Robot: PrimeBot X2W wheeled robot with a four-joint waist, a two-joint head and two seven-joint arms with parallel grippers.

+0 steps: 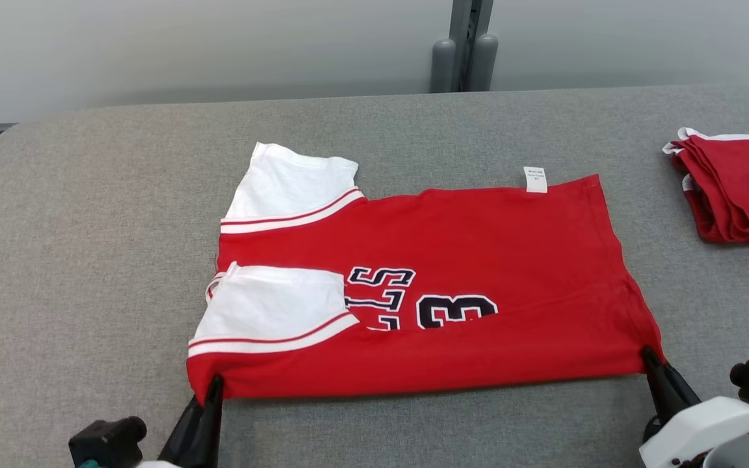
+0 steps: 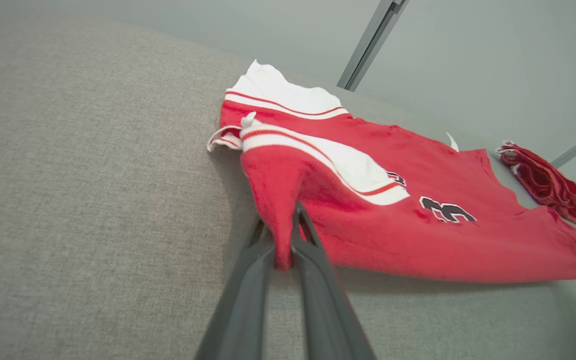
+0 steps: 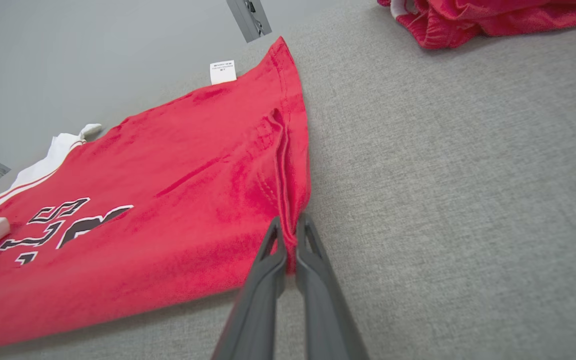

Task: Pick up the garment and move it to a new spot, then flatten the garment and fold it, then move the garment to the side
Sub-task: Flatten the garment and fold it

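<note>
red jersey (image 1: 498,260), white sleeves, number 3 print, lying flat mid counter (image 1: 88,273), near edge folded over. left gripper (image 1: 214,382) low at near-left corner, jaws pinched tight on shoulder fold. right gripper (image 1: 647,355) same deal at near-right hem corner, jaws clamped on cloth. stack of folded red garments (image 1: 738,195) far right, well apart.

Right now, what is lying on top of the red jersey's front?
A white sleeve is folded over the jersey, hiding the start of the black lettering; the folded-over near edge covers its lower part.
</note>
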